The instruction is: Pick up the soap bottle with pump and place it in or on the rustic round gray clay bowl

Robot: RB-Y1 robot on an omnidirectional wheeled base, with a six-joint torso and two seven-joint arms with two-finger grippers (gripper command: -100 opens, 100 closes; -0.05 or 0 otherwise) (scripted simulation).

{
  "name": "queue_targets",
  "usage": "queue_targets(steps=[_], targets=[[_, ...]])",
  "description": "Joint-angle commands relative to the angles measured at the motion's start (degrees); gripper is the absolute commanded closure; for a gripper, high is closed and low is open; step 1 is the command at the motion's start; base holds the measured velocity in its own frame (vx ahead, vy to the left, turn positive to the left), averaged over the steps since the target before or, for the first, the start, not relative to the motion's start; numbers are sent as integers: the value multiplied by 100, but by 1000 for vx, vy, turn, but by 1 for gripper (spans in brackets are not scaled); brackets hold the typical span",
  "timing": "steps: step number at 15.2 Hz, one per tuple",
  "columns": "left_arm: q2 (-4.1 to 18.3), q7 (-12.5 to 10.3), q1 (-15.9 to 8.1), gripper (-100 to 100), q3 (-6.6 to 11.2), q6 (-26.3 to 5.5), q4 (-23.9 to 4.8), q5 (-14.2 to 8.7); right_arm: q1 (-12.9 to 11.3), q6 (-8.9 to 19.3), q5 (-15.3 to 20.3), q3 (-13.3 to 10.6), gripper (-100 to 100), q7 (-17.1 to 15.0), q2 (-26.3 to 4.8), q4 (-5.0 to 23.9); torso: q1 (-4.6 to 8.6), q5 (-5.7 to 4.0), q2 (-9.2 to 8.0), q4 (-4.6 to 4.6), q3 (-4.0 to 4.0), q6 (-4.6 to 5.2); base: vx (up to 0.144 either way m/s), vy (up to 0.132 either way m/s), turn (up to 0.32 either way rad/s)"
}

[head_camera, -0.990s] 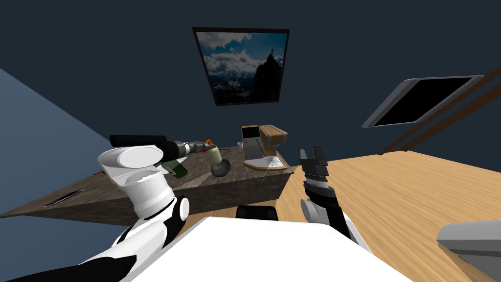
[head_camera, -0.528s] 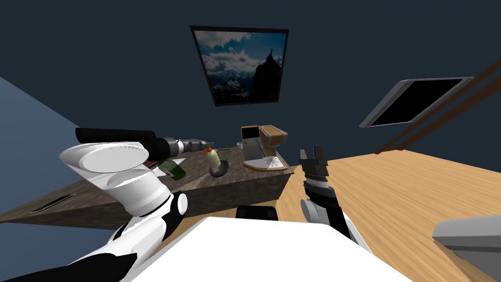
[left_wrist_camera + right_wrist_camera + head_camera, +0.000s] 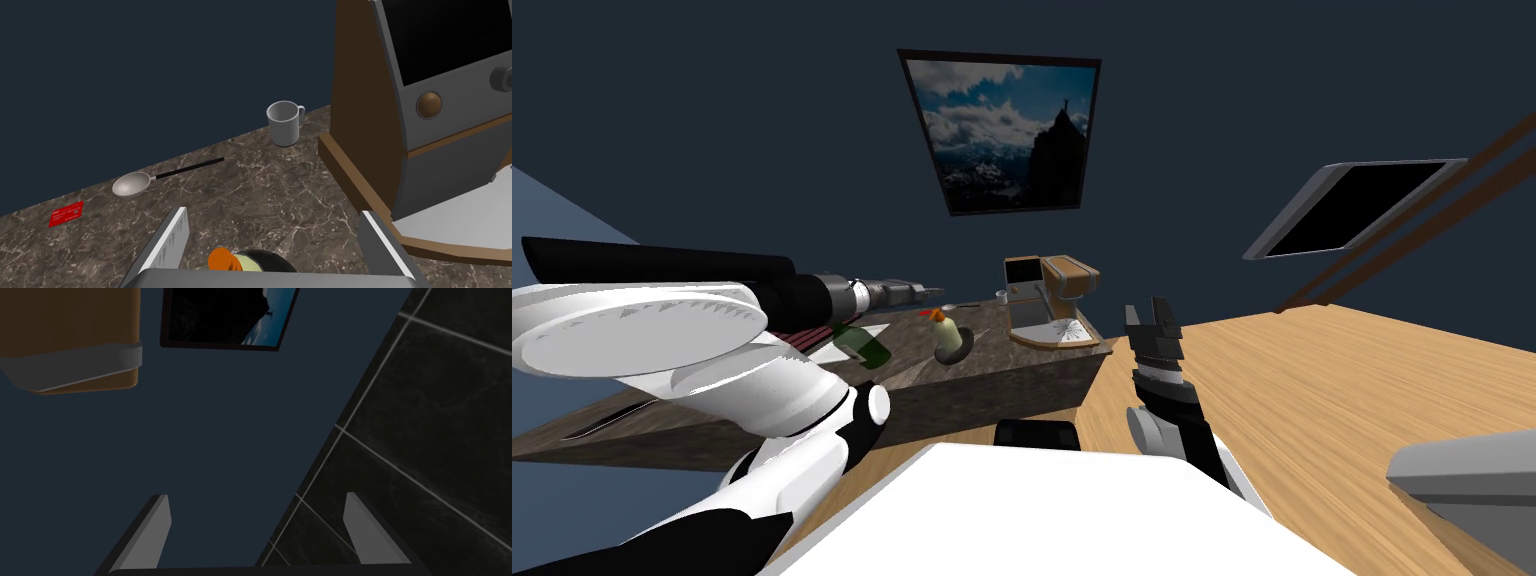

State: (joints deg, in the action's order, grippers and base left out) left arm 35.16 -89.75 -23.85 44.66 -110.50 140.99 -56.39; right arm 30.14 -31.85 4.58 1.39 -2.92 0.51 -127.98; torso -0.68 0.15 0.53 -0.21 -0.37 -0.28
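Observation:
The soap bottle [image 3: 945, 336], pale yellow with an orange pump, stands in the dark round bowl [image 3: 964, 345] on the marbled counter [image 3: 912, 375]. My left gripper [image 3: 932, 291] hangs open just above and behind it, apart from it. In the left wrist view the orange pump [image 3: 220, 260] and the bowl's rim [image 3: 272, 259] peek over the gripper body, low between the spread fingers [image 3: 172, 237] of the left gripper [image 3: 274, 212]. My right gripper [image 3: 1152, 322] is raised beside the counter's right end, open and empty, as the right wrist view's gripper [image 3: 257, 513] confirms.
A brown and grey coffee machine [image 3: 1047, 300] stands right of the bowl, large in the left wrist view [image 3: 425, 100]. A white mug [image 3: 285, 122], a spoon [image 3: 132, 184] and a red card [image 3: 66, 214] lie toward the wall. A green bottle [image 3: 864, 345] lies left of the bowl.
The soap bottle has settled upright into the bowl. My left hand has drawn back a little from it, and the left elbow has swung up toward the head camera.

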Motion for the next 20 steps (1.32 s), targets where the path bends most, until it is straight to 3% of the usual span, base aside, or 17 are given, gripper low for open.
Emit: queue_targets(steps=[1, 2, 3, 12, 14, 15, 17, 20], targets=[[133, -251, -117, -100, 88, -252, 166, -136, 0, 0, 0, 0, 0, 0, 0, 0, 0, 0, 0, 0, 0, 0, 0, 0, 0], [133, -251, -117, -100, 88, -252, 166, -136, 0, 0, 0, 0, 0, 0, 0, 0, 0, 0, 0, 0, 0, 0, -6, 9, -25], [223, -422, -196, -100, 150, -424, 294, -233, 0, 0, 0, 0, 0, 0, 0, 0, -1, 0, -1, 0, 0, 1, -10, 14, -40], [223, -422, -196, -100, 150, -424, 294, -233, 0, 0, 0, 0, 0, 0, 0, 0, 4, 0, 5, -2, -3, 0, 0, 0, 1], [583, -679, -268, -100, 149, -358, 190, -497, 0, 0, 0, 0, 0, 0, 0, 0, -1, 0, 2, -1, -1, 0, -3, -3, -7], [605, -679, -268, -100, 149, -358, 190, -497, 0, 0, 0, 0, 0, 0, 0, 0, 2, 0, 2, 0, -1, 0, 2, -18, 14], [926, -937, -340, -100, 149, -291, 86, -762, 0, 0, 0, 0, 0, 0, 0, 0, 7, -2, 3, 0, -1, 0, 4, -22, 8], [1177, -1066, -376, -100, 148, -257, 34, -894, 0, 0, 0, 0, 0, 0, 0, 0, 10, -3, 2, 0, -1, 0, 0, -20, 2]])
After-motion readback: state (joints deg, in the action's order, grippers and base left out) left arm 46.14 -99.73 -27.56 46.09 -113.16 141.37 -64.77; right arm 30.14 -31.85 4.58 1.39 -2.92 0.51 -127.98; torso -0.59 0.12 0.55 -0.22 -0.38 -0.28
